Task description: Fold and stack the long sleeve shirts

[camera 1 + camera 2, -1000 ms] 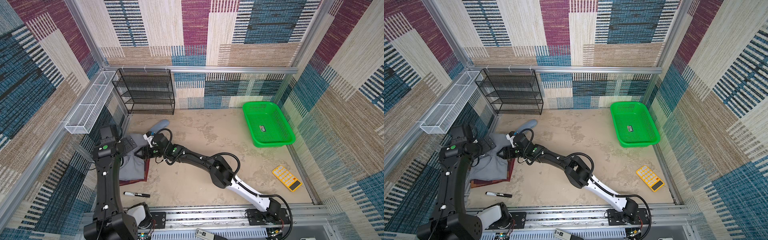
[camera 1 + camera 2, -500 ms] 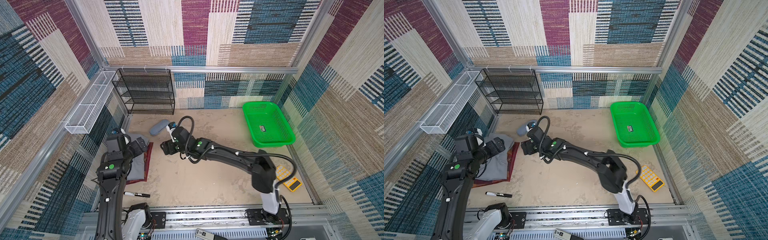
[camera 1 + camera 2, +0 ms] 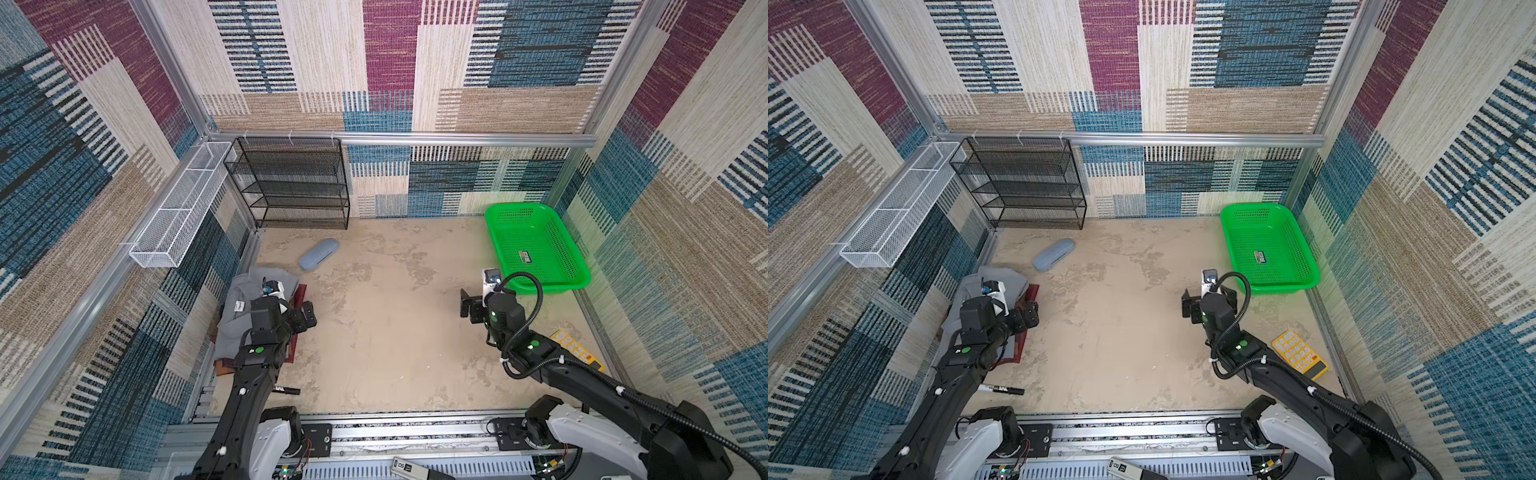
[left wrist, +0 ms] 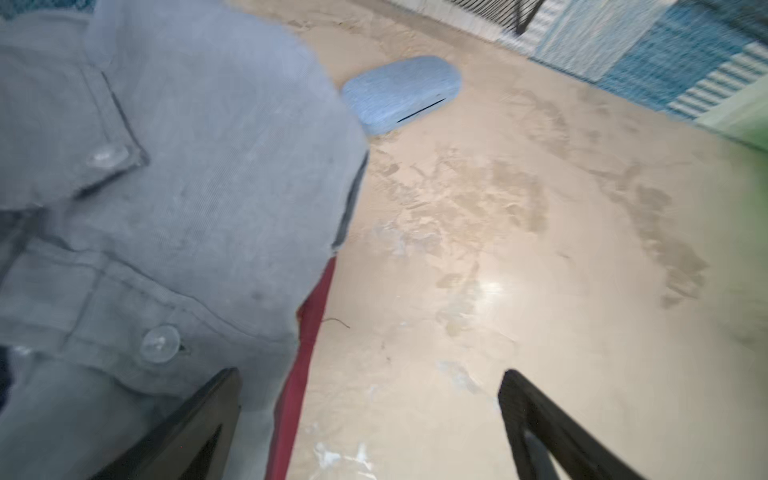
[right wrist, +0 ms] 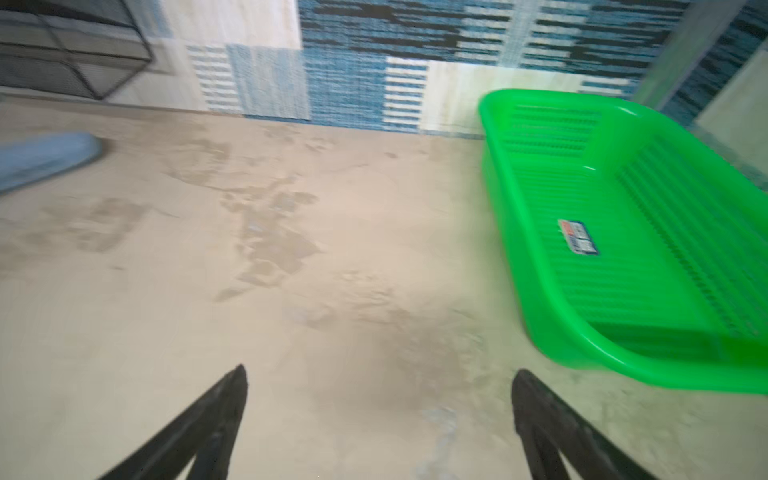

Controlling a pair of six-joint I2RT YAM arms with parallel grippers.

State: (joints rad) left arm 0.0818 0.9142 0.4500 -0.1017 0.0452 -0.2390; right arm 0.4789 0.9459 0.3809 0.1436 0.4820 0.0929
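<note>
Creased grey shirt (image 4: 199,174) atop maroon shirt (image 4: 309,332)

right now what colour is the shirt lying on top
The top shirt is plain grey, clearest in the left wrist view.

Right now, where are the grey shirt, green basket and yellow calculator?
grey shirt (image 3: 230,332): a top view, cloth below its label.
green basket (image 3: 517,215): a top view, far wall.
yellow calculator (image 3: 1298,352): a top view, keypad.

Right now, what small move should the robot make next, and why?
Probably draw both arms back to rest: the grey shirt already lies on the plaid shirt, and the left gripper and right gripper hang open and empty.
</note>
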